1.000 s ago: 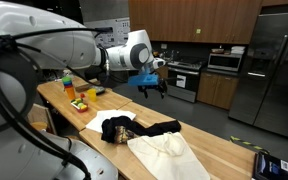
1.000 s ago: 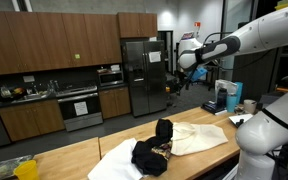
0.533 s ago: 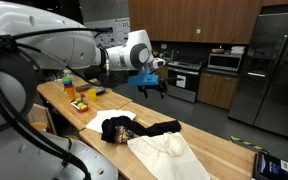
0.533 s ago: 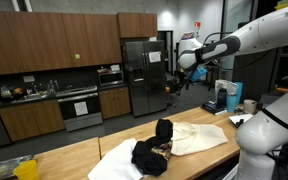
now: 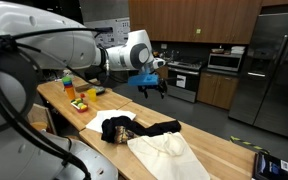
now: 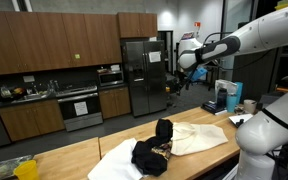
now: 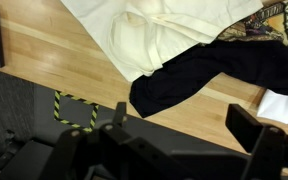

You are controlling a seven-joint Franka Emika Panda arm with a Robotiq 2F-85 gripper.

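Observation:
My gripper (image 5: pixel 152 87) hangs high in the air above the wooden table (image 5: pixel 219 150), open and empty; it also shows in an exterior view (image 6: pixel 175 82) and in the wrist view (image 7: pixel 184 125). Below it lies a pile of clothes: a black garment (image 5: pixel 144 128) with a patterned brown piece, on and beside cream cloth (image 5: pixel 169 155). In the wrist view the black garment (image 7: pixel 209 70) and the cream cloth (image 7: pixel 154 35) lie on the wood far below the fingers. The pile shows in an exterior view as well (image 6: pixel 154 148).
A stack of coloured cups and small orange and yellow things (image 5: pixel 76 95) stand at one end of the table. A dark box (image 5: pixel 269 165) sits at the other end. My white arm, blue at the wrist (image 6: pixel 227 97), stands near the table. Kitchen cabinets, an oven and a steel fridge (image 6: pixel 142 72) line the wall.

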